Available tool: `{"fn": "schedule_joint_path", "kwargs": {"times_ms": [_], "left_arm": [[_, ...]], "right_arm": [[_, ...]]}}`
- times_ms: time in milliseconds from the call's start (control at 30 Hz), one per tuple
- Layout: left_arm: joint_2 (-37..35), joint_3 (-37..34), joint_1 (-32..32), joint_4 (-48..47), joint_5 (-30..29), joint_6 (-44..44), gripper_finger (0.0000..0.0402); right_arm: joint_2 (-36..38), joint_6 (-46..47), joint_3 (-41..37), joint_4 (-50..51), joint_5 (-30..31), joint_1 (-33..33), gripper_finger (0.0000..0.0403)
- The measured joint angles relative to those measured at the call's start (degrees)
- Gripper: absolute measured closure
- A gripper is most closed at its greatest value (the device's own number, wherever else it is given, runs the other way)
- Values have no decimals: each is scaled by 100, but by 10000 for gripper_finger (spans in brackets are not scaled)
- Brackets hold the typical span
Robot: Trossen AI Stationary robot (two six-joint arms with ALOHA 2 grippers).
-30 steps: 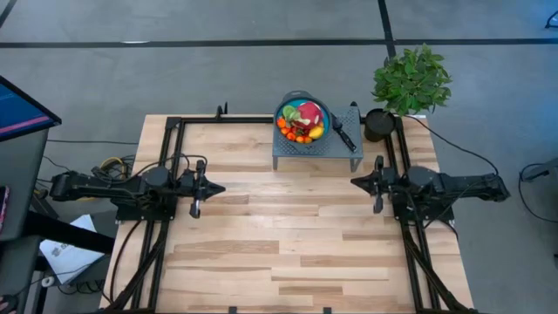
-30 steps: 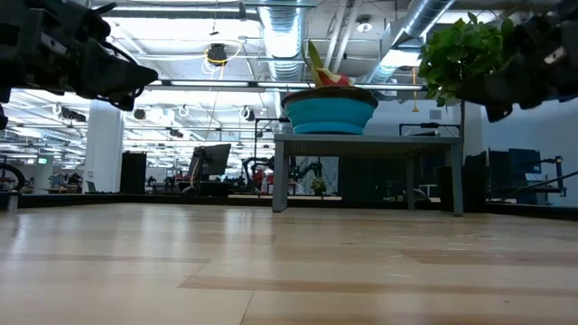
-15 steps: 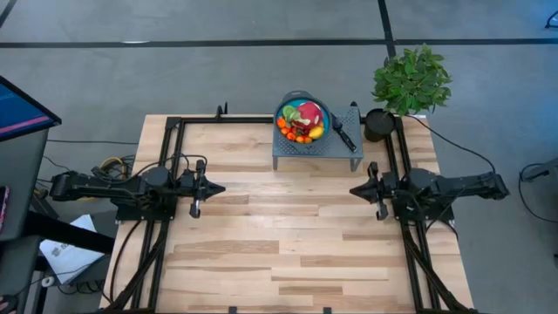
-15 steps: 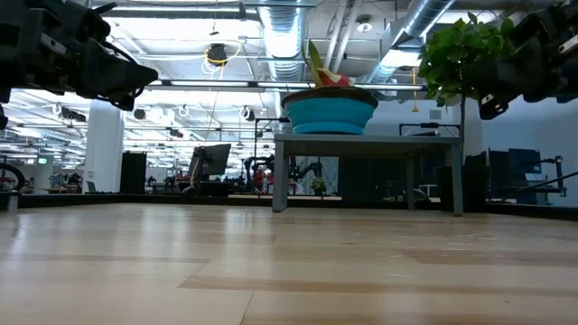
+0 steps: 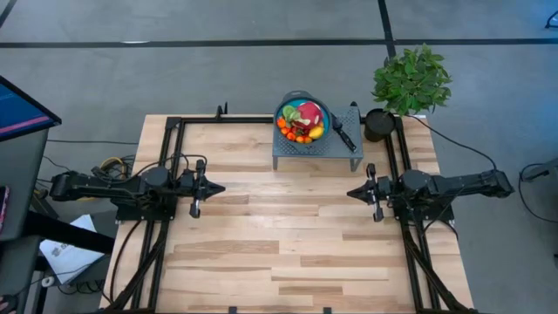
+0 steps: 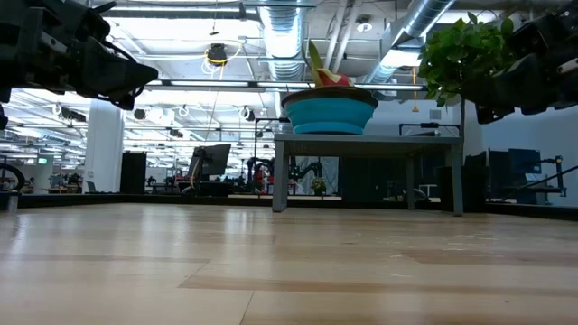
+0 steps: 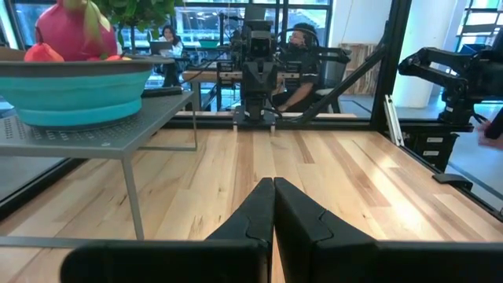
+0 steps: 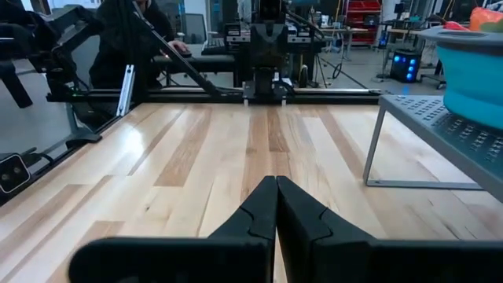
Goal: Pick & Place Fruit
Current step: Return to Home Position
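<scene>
The toy fruits [image 5: 302,122] lie heaped in a blue bowl [image 6: 330,112] that stands on a grey perforated stand [image 5: 316,149] at the table's far edge; the pink-red dragon fruit [image 7: 72,30] tops the heap. My left gripper [image 5: 222,187] hovers shut over the table's left side, pointing right. My right gripper [image 5: 349,193] hovers shut over the right side, pointing left, nearer than the stand. In each wrist view the shut fingers [image 7: 273,206] [image 8: 276,203] meet above bare wood.
A black-handled knife [image 5: 342,133] lies on the stand beside the bowl. A potted plant [image 5: 410,83] stands at the far right corner. Black rails [image 5: 170,166] run along both sides. Bare wood lies between the arms. People sit beyond the table [image 7: 299,55].
My right gripper has moved a little toward the table's near edge, staying shut. The left arm and the fruit have kept still.
</scene>
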State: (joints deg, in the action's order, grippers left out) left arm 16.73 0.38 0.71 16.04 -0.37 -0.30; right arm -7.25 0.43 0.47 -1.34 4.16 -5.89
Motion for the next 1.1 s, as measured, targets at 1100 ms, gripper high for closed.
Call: {"fn": "schedule_joint_path", "kwargs": {"times_ms": [1100], "left_arm": [[-437,0,-42,124,1,0,400]], "right_arm": [[-22,4,-6,1,11,0,403]]}}
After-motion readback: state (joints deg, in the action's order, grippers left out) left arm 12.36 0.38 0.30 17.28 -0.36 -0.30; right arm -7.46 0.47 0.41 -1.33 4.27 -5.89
